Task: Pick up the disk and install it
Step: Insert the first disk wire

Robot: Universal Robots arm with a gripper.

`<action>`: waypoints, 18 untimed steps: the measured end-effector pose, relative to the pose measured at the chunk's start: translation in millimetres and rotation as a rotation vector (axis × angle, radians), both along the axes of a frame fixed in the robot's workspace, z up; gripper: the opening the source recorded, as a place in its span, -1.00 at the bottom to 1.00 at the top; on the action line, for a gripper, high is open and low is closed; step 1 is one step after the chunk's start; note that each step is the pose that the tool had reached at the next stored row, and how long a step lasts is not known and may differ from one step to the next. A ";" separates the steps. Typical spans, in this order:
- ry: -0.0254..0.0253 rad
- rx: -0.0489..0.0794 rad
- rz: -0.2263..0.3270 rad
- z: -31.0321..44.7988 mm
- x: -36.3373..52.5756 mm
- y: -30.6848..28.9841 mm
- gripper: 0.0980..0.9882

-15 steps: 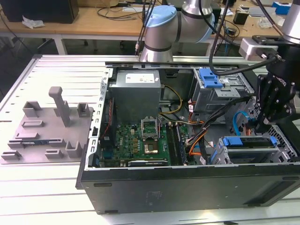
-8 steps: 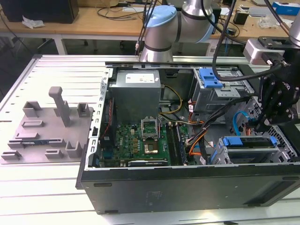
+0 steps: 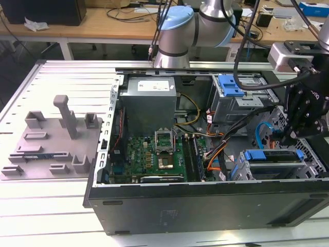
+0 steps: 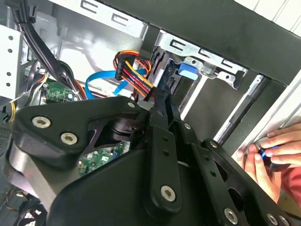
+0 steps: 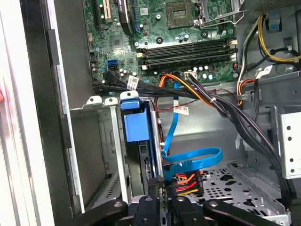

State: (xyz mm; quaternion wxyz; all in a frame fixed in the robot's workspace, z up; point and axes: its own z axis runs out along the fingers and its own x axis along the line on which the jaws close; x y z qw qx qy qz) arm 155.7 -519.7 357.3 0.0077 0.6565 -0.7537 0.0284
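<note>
The disk sits on edge in the metal drive cage (image 5: 106, 141) at the case's front corner. Its blue plastic carrier shows as a bar (image 3: 272, 154) in the exterior view and as a blue tab (image 5: 135, 120) (image 4: 187, 70) in both wrist views. My gripper (image 3: 286, 138) hangs just over the cage end where the cables plug in. Its two thin black fingers (image 5: 155, 188) (image 4: 162, 106) lie close together, nearly shut, beside the disk's rear edge and the red, orange and yellow power plug (image 5: 186, 181). They hold something thin between them.
The open computer case (image 3: 205, 198) lies on a slatted table with the motherboard (image 3: 154, 154), grey power-supply box (image 3: 149, 100) and a second cage with a blue latch (image 3: 230, 85). A looped blue data cable (image 5: 193, 157) and black cable bundles crowd the gripper. A person's two hands hold a small thing beyond the case's outer edge.
</note>
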 end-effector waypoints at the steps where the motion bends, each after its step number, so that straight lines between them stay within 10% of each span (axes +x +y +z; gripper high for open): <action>1: 0.0002 0.001 0.001 0.7 0.0 -0.9 -0.85; 18: 0.0006 0.001 0.026 0.1 0.1 -8.7 -0.85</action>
